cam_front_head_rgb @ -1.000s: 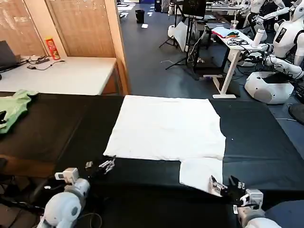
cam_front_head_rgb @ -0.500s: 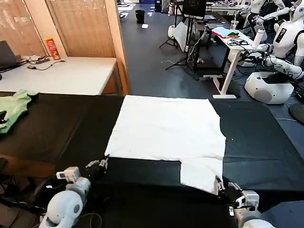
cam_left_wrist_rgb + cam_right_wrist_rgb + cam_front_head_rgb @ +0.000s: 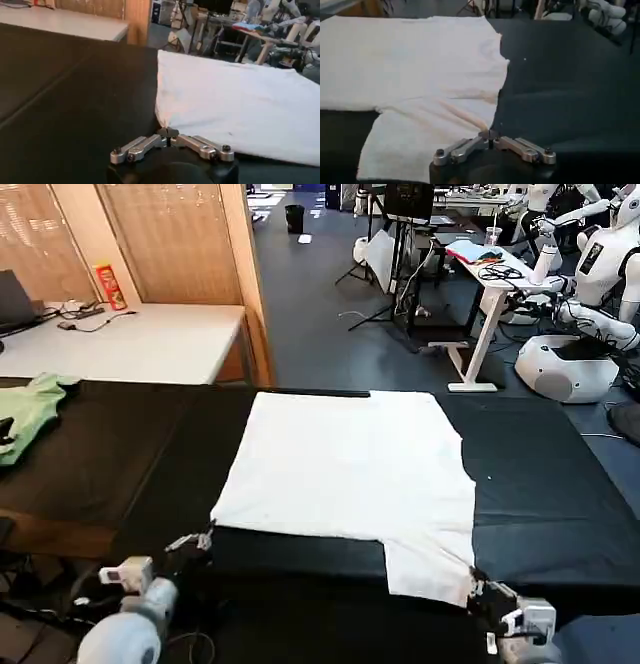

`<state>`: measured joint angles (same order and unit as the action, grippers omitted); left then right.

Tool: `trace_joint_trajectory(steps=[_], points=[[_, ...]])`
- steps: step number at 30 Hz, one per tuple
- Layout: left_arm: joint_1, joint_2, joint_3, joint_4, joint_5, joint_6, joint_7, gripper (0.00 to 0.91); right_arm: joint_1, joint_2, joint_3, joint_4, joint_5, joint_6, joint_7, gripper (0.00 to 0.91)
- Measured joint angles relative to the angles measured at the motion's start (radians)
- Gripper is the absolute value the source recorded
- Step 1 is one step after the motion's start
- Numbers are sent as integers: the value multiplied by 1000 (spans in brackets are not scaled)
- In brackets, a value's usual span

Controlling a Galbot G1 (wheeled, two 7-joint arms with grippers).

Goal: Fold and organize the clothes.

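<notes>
The clothes, a white T-shirt [image 3: 350, 469], lie flat on the black table [image 3: 540, 484], print not showing. My left gripper [image 3: 203, 538] is shut on the shirt's near left corner [image 3: 167, 131] at the table's front edge. My right gripper [image 3: 477, 589] is shut on the near right corner of the sleeve flap [image 3: 489, 134]. The cloth [image 3: 420, 75] is drawn taut between both corners and the far hem [image 3: 350, 394]. In the left wrist view the shirt [image 3: 240, 100] stretches away from the pinched corner.
A light green garment [image 3: 30, 409] lies at the table's far left edge. Behind stand a white desk [image 3: 130, 339] with a red can [image 3: 108, 284], a wooden partition [image 3: 180, 244], and white robots [image 3: 590, 274] at the right.
Both grippers have pulled back toward the table's front edge with the shirt's corners. The shirt slid toward me, uncovering a black strip at its far left hem, and the near edge stretched.
</notes>
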<state>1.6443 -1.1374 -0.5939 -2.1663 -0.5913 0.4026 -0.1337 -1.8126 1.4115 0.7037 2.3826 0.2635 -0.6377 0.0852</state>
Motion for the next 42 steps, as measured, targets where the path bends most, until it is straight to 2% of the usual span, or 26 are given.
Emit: trace_joint_trajectory(steps=[3, 7, 12, 20, 27, 39, 40, 41, 42], points=[[9, -11, -1, -15, -14, -9, -24, 0, 36, -14, 16, -13, 30, 60, -21, 29], [-25, -33, 8, -5, -5, -36, -41, 0, 120, -44, 21, -82, 60, 129, -30, 29], [-111, -70, 31, 43, 38, -56, -36, 0, 252, -88, -1, -213, 63, 176, -34, 29], [-258, -74, 75, 155, 105, -73, -26, 0, 472, -137, -70, -400, 56, 193, -29, 29], [-360, -44, 99, 258, 112, -79, -20, 0, 587, -177, -119, -529, 52, 200, -35, 29], [-484, -38, 154, 386, 137, -82, -5, 0, 711, -209, -198, -687, 55, 274, -72, 39], [-491, -38, 158, 394, 139, -82, -5, 0, 719, -212, -205, -694, 57, 274, -80, 88], [-498, -38, 161, 400, 141, -82, -5, 0, 726, -217, -212, -697, 59, 270, -91, 497], [-506, -39, 166, 407, 143, -82, -6, 419, 728, -223, -214, -698, 59, 264, -97, 878]])
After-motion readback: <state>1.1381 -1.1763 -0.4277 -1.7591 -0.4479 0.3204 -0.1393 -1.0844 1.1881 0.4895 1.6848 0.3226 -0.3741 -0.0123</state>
